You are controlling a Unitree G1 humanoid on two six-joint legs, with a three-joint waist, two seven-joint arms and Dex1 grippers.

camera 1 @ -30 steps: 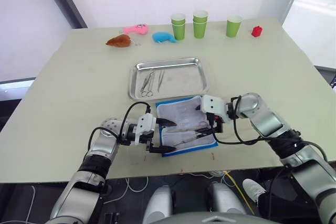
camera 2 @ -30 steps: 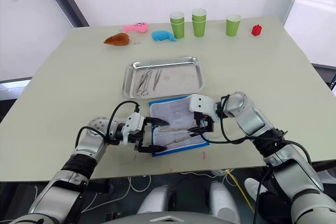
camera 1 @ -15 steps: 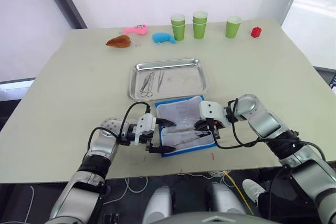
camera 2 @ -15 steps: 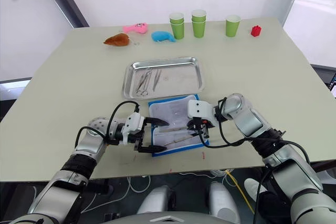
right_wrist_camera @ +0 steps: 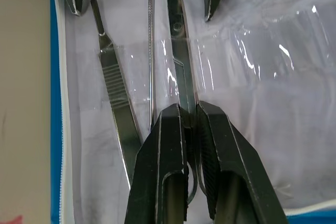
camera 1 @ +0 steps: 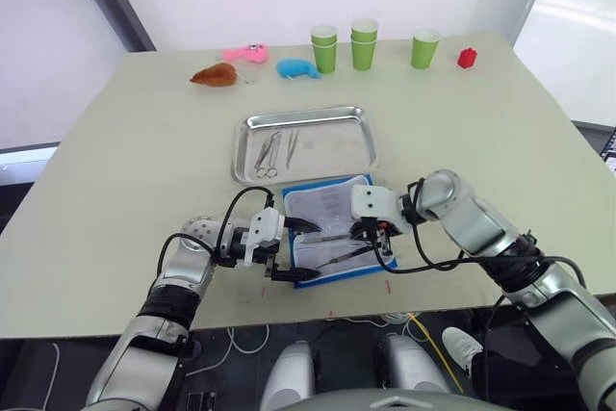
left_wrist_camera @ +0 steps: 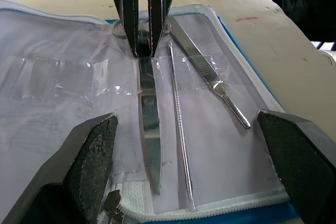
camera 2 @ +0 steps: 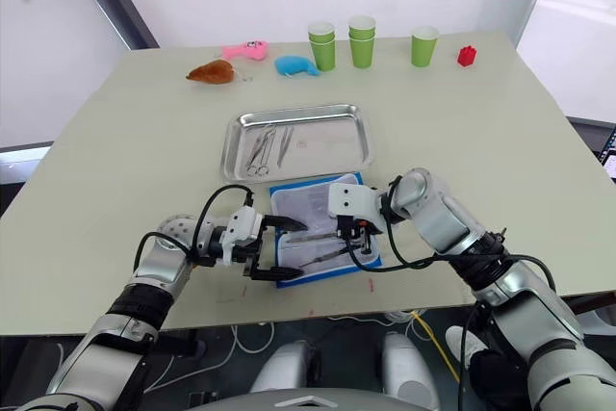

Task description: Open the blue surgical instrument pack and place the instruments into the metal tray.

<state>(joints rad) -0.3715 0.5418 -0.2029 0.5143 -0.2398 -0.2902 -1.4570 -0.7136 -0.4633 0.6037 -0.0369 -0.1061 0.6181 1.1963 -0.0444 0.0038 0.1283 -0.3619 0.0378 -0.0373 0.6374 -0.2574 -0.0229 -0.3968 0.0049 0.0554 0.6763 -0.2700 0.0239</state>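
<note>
1. The surgical instrument pack (camera 1: pixel 334 229) lies open, showing whitish-grey lining with a blue border.
2. The instruments (left_wrist_camera: pixel 149 129) are shiny silver.
3. The metal tray (camera 1: pixel 354 154) is bright steel.
4. The counter (camera 1: pixel 125 161) is pale beige.
5. The five paper cups (camera 1: pixel 363 44) are green.
6. Each hand has black fingers (right_wrist_camera: pixel 160 166).

Opened pack (camera 1: pixel 332 228) lies just in front of tray (camera 1: pixel 361 156) w/ instruments (camera 1: pixel 274 149); cups (camera 1: pixel 363 43) behind.
</note>
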